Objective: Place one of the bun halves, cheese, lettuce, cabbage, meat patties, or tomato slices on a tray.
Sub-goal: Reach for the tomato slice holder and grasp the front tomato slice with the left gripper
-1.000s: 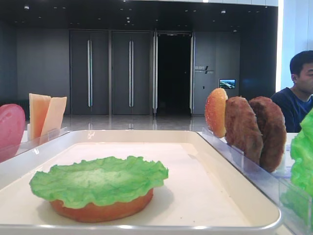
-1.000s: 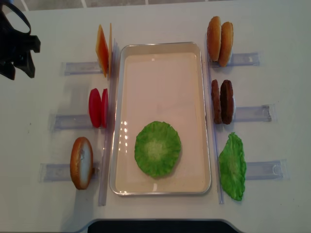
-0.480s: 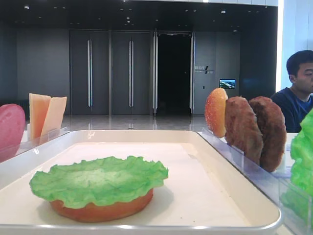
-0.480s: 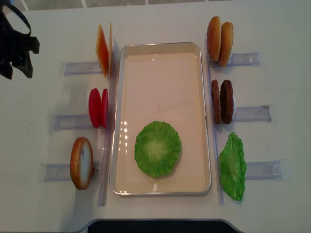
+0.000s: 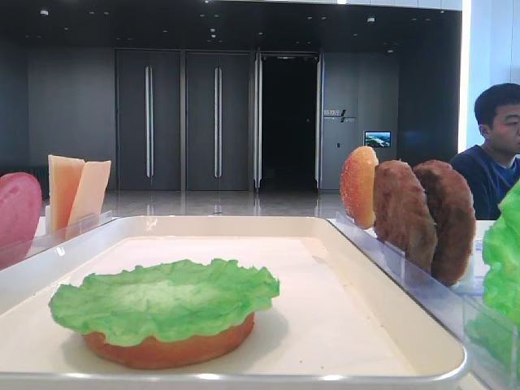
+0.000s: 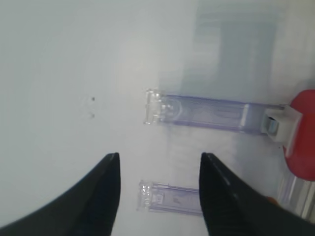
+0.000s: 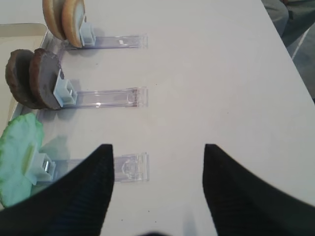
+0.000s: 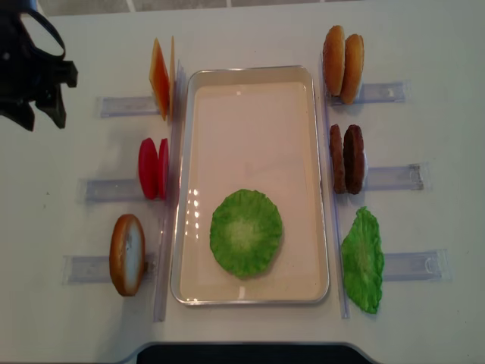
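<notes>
Seen near the tray's [image 8: 250,292] front rim: a ruffled, wavy-edged green lettuce [image 8: 245,232] leaf draped over a flat orange-tan bun half [image 5: 171,348], both resting on the glossy white, round-cornered surface. Beyond it, bare tray floor up to the far rim. Along the tabletop's [image 8: 424,45] left edge, standing on edge in clear plastic racks [image 8: 114,189]: a domed bun half with a pale face [image 8: 126,254] nearest the front, then smooth red-pink tomato slices [image 8: 153,167], then thin pale-orange cheese [image 8: 160,77] slabs toward the far left corner. Along the right edge, likewise upright: a second green leaf [image 8: 362,261], two dark brown, grainy meat patties [image 8: 346,158], and a pair of tan buns [image 8: 342,53] farthest back. Hovering over the far left corner of the tabletop, well apart from the cheese: the black left gripper [image 8: 44,120], fingers spread and holding nothing, above a bare rack end in the wrist view. On the right, above the white tabletop beside the leaf's rack: the right gripper [image 7: 157,184], dark textured fingers [image 7: 98,182] parted wide, also empty. Seated behind the table's far right corner: a man in a dark shirt [image 5: 497,150].
</notes>
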